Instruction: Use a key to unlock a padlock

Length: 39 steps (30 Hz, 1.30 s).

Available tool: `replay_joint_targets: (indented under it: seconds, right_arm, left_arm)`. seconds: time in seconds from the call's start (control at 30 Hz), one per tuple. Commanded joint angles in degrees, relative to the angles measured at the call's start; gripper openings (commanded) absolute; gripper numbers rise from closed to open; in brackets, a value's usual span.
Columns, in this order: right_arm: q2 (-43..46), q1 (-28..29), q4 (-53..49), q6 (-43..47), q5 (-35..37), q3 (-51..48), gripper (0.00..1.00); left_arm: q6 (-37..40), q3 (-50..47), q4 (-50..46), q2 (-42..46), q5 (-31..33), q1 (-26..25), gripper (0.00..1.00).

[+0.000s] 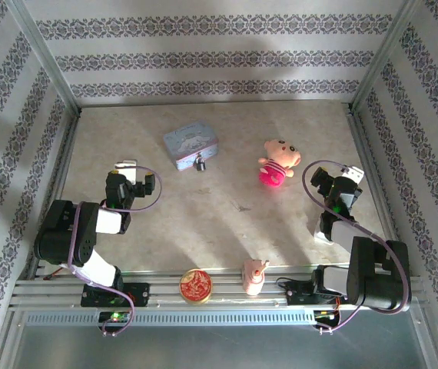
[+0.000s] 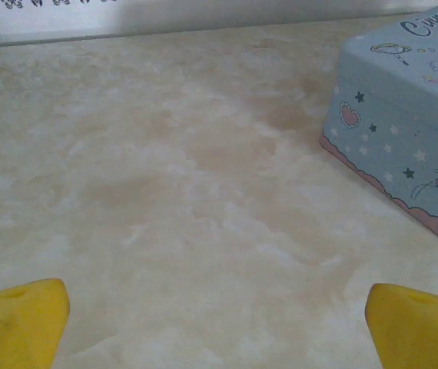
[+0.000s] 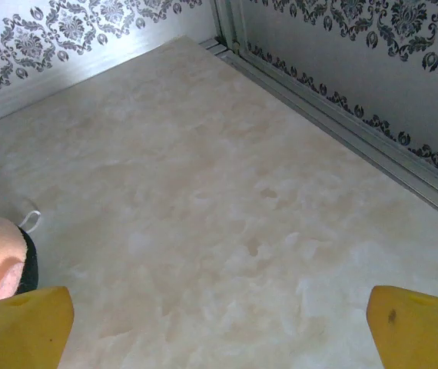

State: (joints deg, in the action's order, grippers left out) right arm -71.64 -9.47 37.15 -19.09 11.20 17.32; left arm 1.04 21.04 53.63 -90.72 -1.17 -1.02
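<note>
Since both grippers stand with jaws wide apart and hold nothing, the whole job lies ahead, and the risks are mostly ones of scale.

Positions, top view: left gripper [image 1: 129,167] left of centre; right gripper [image 1: 348,178] near the right edge of the table [image 1: 227,223]. The padlock [image 1: 200,163] lies upper centre, touching the near side of the pale blue tin [image 1: 190,144]. I cannot tell whether it is hooked to the tin. The key is too small to pick out.

Likely failures:
- The broad yellow fingertips [image 2: 19,323] skid off so tiny a lock.
- They shove the tin instead, which probably slides easily on this smooth top.
- If the lock hangs from the tin, pulling on it drags the tin along.

Materials:
- Lock: dark metal with silvery glints, hard and slick.
- Tin: thin painted sheet, rectangular with rounded corners, printed with stars and balloons.
- Table: pale, marbled, faintly glossy.
- Plush doll [image 1: 279,163]: soft, rounded, pink-skirted, right of the tin and well apart from it.
</note>
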Motion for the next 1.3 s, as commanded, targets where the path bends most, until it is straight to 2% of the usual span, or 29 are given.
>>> replay_joint_targets:
  seconds: [0.0, 0.17, 0.47, 0.63, 1.27]
  right_arm:
    - [-0.1, 0.8, 1.5, 0.5, 1.3, 0.0, 0.98]
    - [-0.2, 0.8, 1.3, 0.3, 1.2, 0.1, 0.98]
    - [-0.3, 0.8, 0.6, 0.0, 1.1, 0.3, 0.98]
    - [-0.3, 0.8, 0.3, -0.1, 1.0, 0.5, 0.98]
    - [0.3, 0.8, -1.4, 0.2, 0.6, 1.0, 0.98]
  left_arm:
    - [-0.2, 0.2, 2.8, -0.5, 0.9, 0.5, 0.99]
    - [-0.3, -1.3, 5.7, -0.6, 1.2, 0.5, 0.99]
    - [-0.2, -0.8, 4.8, -0.6, 0.9, 0.6, 0.99]
    - [-0.2, 1.1, 1.0, -0.5, 0.7, 0.6, 0.99]
    - [-0.3, 1.2, 0.9, -0.6, 0.5, 0.6, 0.99]
